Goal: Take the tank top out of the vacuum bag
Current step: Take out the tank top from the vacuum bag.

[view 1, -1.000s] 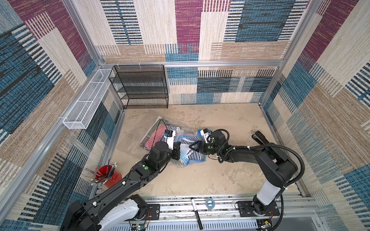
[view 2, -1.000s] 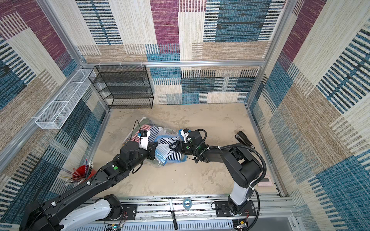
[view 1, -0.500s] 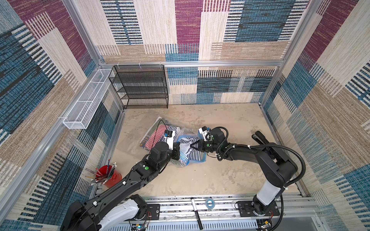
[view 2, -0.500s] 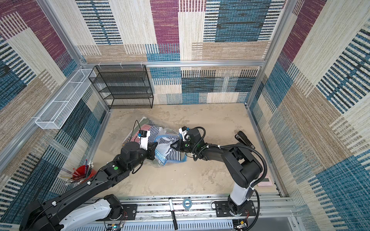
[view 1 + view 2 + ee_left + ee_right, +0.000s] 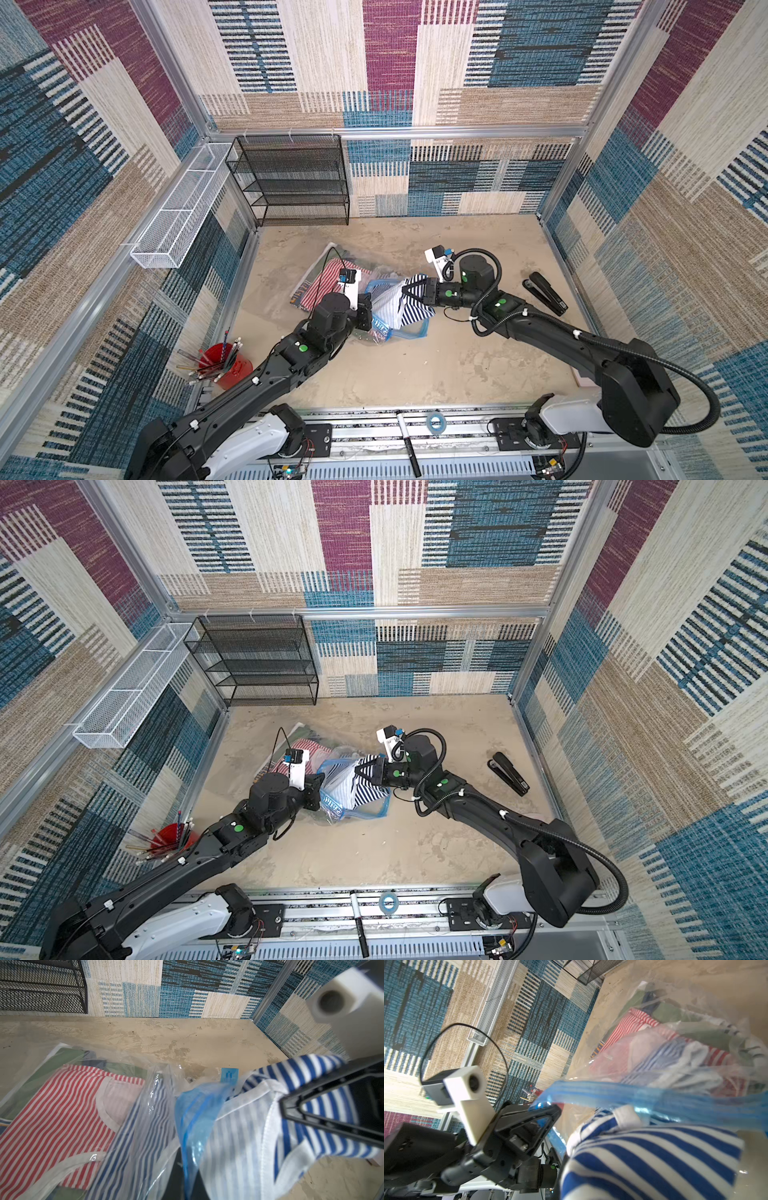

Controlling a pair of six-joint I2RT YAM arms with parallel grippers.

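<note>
Beige stone-look tabletop [image 5: 415, 374]. Large clear crinkly plastic vacuum bag [image 5: 374, 277] with a blue zip strip lies just off centre toward 10 o'clock in both top views. A red-and-white striped garment [image 5: 322, 286] lies flat inside it. Blue-and-white striped tank top [image 5: 405, 309] is bunched at the bag's 4 o'clock end, poking out through the open zip mouth; can't tell how much of it is inside. From 3 o'clock the right gripper [image 5: 411, 290] reaches in, jaws pinched together on a fold of the tank top, and the fold is raised off the table. From 7 o'clock the left gripper [image 5: 555, 1110] has its jaws clamped on the blue zip edge of the bag, just beside the tank top. Black stapler [image 5: 544, 293] sits at 3 o'clock, well apart from the bag.
</note>
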